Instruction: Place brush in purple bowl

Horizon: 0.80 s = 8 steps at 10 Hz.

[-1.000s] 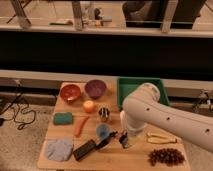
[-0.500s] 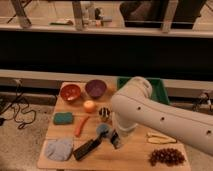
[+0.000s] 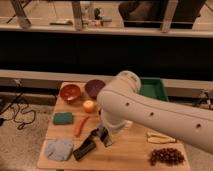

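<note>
Found a grey cloth (image 3: 59, 149) at the left front of the wooden table (image 3: 130, 152), a green sponge (image 3: 63, 118) behind it, and an orange-red bowl (image 3: 70, 92) at the back edge. Passed next over an orange carrot (image 3: 81, 125) lying nearer the middle and a black rectangular block (image 3: 84, 149) angled across the front. Met then a small yellow-orange ball (image 3: 89, 105) and, just behind it at the rear, the purple bowl (image 3: 94, 87), standing upright. Placed the gripper (image 3: 102, 134) well above the table, just right of the block's upper end, at the tip of the white arm (image 3: 150, 112) stretching in from the right. Could not tell whether open or closed, nor whether anything was gripped. Took for the brush (image 3: 106, 139) the slim dark shape at the gripper's tip, mostly hidden, with its long axis seemingly slanting from back-left to front-right, though not surely. Judged the deciding relation thus: purple bowl toward the back from the gripper and slightly left, well apart, with the ball almost on that line and the carrot off to its left. Reckoned that a carry would want height enough to clear ball and rim. Left the green tray (image 3: 154, 87) at the right rear out of the reckoning.
</note>
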### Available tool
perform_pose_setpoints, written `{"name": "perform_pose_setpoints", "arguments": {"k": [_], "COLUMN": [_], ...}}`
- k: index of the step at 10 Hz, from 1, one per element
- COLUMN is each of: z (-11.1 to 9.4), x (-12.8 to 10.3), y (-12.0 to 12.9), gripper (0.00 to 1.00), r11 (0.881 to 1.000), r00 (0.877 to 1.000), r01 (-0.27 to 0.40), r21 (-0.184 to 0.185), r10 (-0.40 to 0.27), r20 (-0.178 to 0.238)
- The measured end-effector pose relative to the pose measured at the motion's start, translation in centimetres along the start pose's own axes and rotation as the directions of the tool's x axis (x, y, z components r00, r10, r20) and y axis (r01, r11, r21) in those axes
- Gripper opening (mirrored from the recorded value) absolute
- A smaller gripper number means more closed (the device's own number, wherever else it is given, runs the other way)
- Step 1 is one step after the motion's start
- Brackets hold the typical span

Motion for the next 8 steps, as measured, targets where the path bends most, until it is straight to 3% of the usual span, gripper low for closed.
{"name": "perform_pose_setpoints", "arguments": {"k": [4, 8], "z": [3.2, 2.9], "x": [-1.3, -0.3], "y": [-2.1, -6.1], "gripper": [0.00, 0.00], "r11": [0.999, 0.998], "r00": [1.000, 0.998], "r01": [-0.015, -0.060], "r21": [-0.037, -0.023], "r10": [0.015, 0.060], "r20": [0.002, -0.011]}}
